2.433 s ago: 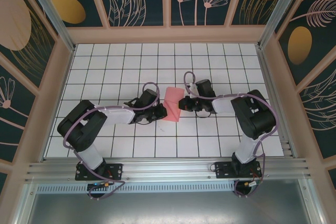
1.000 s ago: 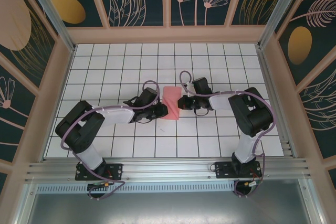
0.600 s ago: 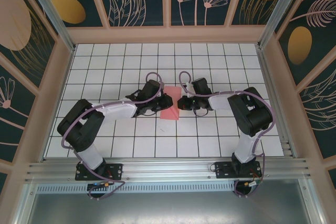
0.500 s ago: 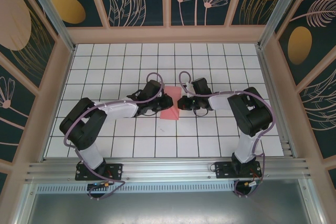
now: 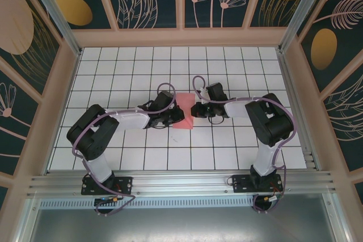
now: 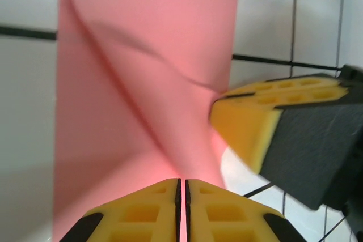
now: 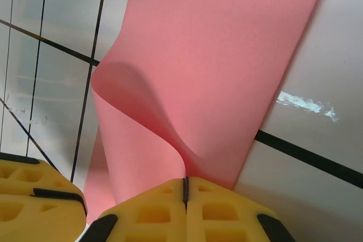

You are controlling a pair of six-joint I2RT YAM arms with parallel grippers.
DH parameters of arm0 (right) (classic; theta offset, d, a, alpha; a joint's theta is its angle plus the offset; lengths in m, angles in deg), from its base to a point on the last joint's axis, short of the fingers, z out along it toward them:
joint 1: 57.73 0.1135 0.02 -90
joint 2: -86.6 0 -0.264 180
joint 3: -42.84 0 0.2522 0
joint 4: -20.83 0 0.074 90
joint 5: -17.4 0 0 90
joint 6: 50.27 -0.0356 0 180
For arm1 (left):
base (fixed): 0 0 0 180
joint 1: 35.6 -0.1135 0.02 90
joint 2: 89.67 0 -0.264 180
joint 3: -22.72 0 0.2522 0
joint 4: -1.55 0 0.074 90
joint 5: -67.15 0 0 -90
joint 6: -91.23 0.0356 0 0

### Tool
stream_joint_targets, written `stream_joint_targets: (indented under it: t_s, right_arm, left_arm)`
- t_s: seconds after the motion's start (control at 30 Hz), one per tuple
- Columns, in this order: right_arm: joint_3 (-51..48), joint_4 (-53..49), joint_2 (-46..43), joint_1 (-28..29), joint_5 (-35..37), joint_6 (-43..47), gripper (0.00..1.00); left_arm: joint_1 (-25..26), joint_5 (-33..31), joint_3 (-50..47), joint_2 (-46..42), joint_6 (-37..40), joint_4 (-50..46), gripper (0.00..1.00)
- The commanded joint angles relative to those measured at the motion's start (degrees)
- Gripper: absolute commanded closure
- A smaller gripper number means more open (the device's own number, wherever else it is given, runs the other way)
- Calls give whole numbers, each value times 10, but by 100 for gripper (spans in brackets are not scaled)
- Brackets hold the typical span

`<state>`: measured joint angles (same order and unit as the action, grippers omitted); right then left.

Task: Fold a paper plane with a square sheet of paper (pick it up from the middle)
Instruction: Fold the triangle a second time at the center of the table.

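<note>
From where I stand, the square sheet of paper [image 5: 182,116] lies near the middle of the white gridded surface [image 5: 113,72], directly between the two arms. From above it reads as a narrow pink strip rather than a full square (probably doubled over along a centre line, though the layers cannot be counted). The left pincer [image 5: 173,119] reaches over its left edge to the middle of the sheet and the right pincer [image 5: 196,111] meets its right edge, the two tips close to each other. In the left wrist view, the yellow pads [image 6: 142,213] are pressed together with the pink sheet running in between them. In the right wrist view, the right arm's pads [image 7: 221,213] are likewise pressed together, pinching a raised curl of the paper. Beyond both grips the sheet bows in a soft curve and then lies flat on the tiles; no sharp crease shows in the lifted part. The step in hand appears to be a fold in the making, with one flap raised and not yet laid down. The next move calls for one pincer to anchor the sheet while the other carries its flap over to the intended line. The fold must then be pressed flat to set the crease. Pulling the two grips apart risks tearing or dragging the thin paper.
</note>
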<state>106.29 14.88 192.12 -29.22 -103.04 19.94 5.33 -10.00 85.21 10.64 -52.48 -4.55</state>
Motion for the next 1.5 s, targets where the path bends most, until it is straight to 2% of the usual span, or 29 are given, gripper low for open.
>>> stream_joint_targets:
  t_s: [0.0, 0.23, 0.47, 0.83, 1.47]
  right_arm:
    - [15, -12, 12, 4, 0, 13, 100]
    - [20, -18, 19, 4, -3, 18, 100]
    - [18, -23, 23, 4, 4, 21, 100]
    - [18, -25, 25, 4, 8, 21, 100]
    - [13, -21, 29, 4, 11, 19, 100]
  left_arm:
    - [0, -2, -35, -41, -13, 21, 86]
    - [0, 14, -67, -52, -13, 33, 86]
    - [1, 5, -40, -65, -25, 42, 85]
    - [0, -15, 54, 30, -48, 56, 87]
    - [0, -30, 24, 85, -46, 99, 86]
